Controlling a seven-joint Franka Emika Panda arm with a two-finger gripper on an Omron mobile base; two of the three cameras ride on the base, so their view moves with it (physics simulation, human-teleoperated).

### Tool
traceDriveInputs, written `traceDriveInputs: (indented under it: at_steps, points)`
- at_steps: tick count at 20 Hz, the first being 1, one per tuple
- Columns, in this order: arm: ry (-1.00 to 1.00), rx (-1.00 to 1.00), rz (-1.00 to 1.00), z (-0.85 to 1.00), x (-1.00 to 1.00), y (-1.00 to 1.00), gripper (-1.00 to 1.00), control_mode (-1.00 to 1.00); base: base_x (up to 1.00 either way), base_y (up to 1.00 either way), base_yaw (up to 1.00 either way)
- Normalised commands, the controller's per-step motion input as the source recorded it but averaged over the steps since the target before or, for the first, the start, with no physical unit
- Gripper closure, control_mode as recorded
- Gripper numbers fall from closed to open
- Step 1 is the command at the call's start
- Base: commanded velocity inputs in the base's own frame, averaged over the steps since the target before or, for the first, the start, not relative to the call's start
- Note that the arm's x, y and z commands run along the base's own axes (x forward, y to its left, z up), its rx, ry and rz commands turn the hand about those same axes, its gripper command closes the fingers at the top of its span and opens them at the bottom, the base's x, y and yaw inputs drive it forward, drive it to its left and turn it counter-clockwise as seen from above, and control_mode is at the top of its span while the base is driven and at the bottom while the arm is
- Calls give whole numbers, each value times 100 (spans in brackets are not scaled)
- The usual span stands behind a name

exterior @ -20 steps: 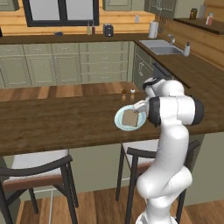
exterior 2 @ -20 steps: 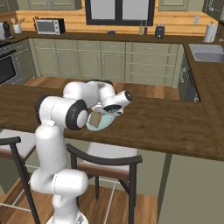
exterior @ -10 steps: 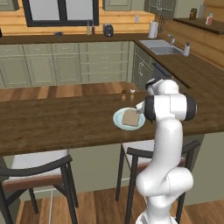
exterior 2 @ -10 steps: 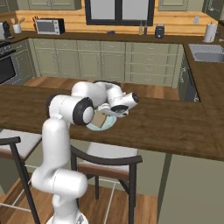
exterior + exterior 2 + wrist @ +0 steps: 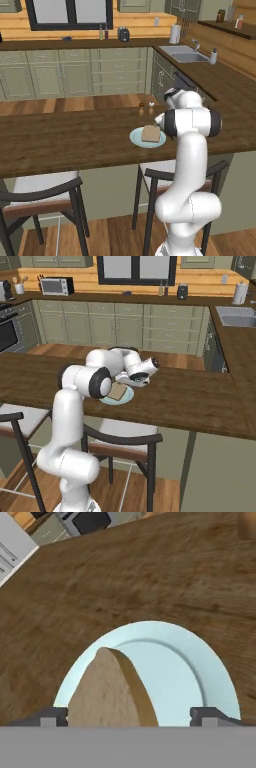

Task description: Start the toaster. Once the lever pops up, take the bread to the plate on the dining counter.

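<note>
Hand view looks down the gripper [image 5: 129, 714]: its two dark fingertips [image 5: 206, 715] stand wide apart at the bottom edge, with the bread [image 5: 109, 694] between them and touching neither that I can make out. The jaws are open, clamped on nothing. The tan slice lies on the plate [image 5: 200, 672], its rounded top toward the plate's far left rim and its near end cut off by the bottom of the view. All around the plate is the dark wood-grain desk [image 5: 125, 577], the dining counter.

In the left base view the bread [image 5: 150, 133] sits tilted on the pale plate [image 5: 136, 138], which rests near the front edge of the desk [image 5: 60, 140], just beside the white arm's elbow. In the right base view the hand hangs low over the plate [image 5: 128, 398], partly hiding the bread [image 5: 117, 391]; dark-framed stools [image 5: 120, 441] stand under the slab edge.

By the look of it the delivery is done and the step in hand is the release and retreat. To do it well, the jaws should be kept spread and the hand lifted straight up, away from the slice, before any swing sideways, so neither fingertip catches the crust and drags the bread off the plate or nudges the plate toward the desk's edge.
</note>
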Motion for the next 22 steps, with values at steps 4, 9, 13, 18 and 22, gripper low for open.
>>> traceDriveInputs:
  at_steps: [4,9,13,18,22]
  points:
    - [0,-18,-3,8,21,0,-100,-100,0,0,0]
    - [-1,-22,-2,4,17,0,-100,-100,0,0,0]
    - [-5,-19,-1,49,-28,0,-100,-100,0,0,0]
    - [7,-3,-2,85,-85,10,-100,-100,0,0,0]
    - [24,0,-8,69,-92,55,-100,-100,0,0,0]
